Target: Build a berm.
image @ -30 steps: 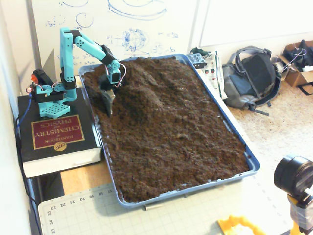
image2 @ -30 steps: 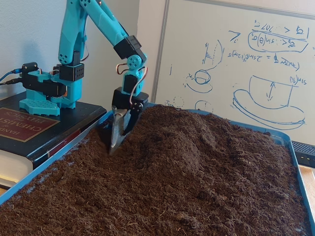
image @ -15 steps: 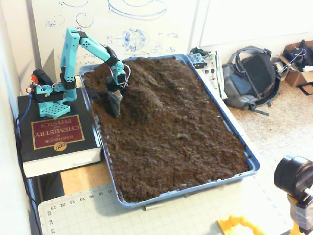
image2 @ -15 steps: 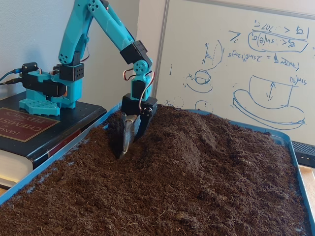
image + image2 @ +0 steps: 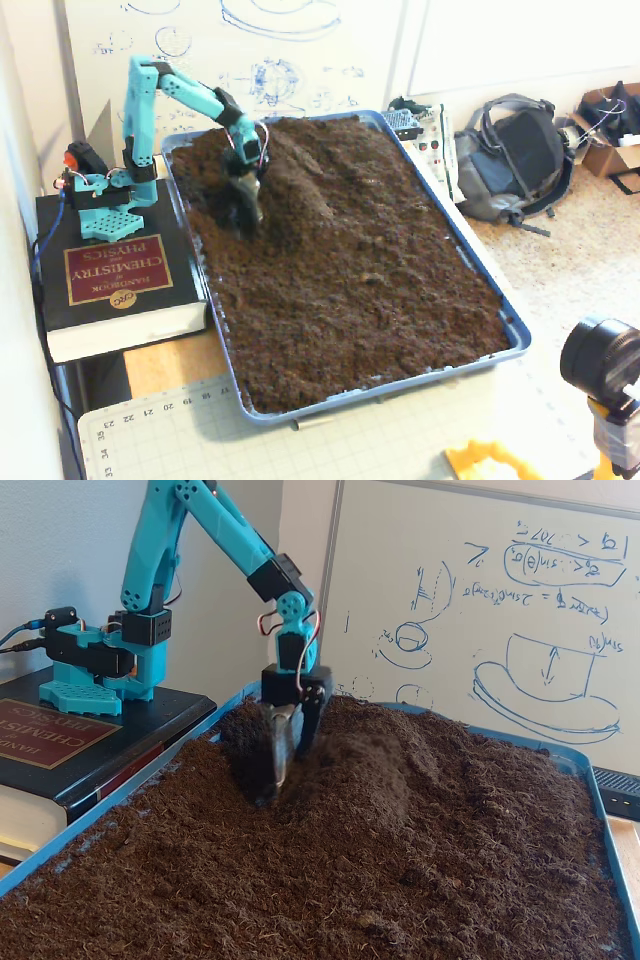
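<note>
The berm (image 5: 312, 182) is a raised mound of dark-brown soil in the far half of the blue tray (image 5: 512, 330); in the low fixed view the berm (image 5: 405, 765) rises to the right of the arm. My teal arm's gripper (image 5: 249, 216) points down with its tips dug into the soil at the mound's left foot. Seen from the side, the gripper (image 5: 279, 776) has its jaws together like a blade, with nothing held. A dark hollow lies just left of it.
The arm's base (image 5: 100, 200) stands on a thick black book (image 5: 110, 285) left of the tray. Flat lumpy soil (image 5: 360, 310) fills the near half. A whiteboard (image 5: 500, 610) leans behind the tray. A backpack (image 5: 515, 160) lies on the floor at right.
The gripper has swept sideways through the soil toward the mound and stands more upright, pushing soil against the berm's foot and leaving a darker trough behind it.
</note>
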Motion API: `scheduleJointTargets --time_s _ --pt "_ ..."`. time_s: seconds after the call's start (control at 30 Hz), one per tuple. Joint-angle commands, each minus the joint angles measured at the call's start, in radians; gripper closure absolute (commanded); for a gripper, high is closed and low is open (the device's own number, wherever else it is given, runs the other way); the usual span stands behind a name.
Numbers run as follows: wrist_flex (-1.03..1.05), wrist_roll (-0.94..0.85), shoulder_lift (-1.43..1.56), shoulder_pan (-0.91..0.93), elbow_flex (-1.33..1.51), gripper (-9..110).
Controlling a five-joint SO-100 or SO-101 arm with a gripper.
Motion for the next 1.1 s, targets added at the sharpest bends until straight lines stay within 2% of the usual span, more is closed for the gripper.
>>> scheduleJointTargets --time_s 0.0,0.7,0.9,1.07 --pt "-0.015 0.009 0.179 -0.003 -0.135 101" --pt "0.229 0.009 0.522 -0.052 -0.109 101" --pt "0.364 0.011 0.546 -0.138 0.049 101" --pt "0.380 0.044 0.541 -0.186 0.199 101"
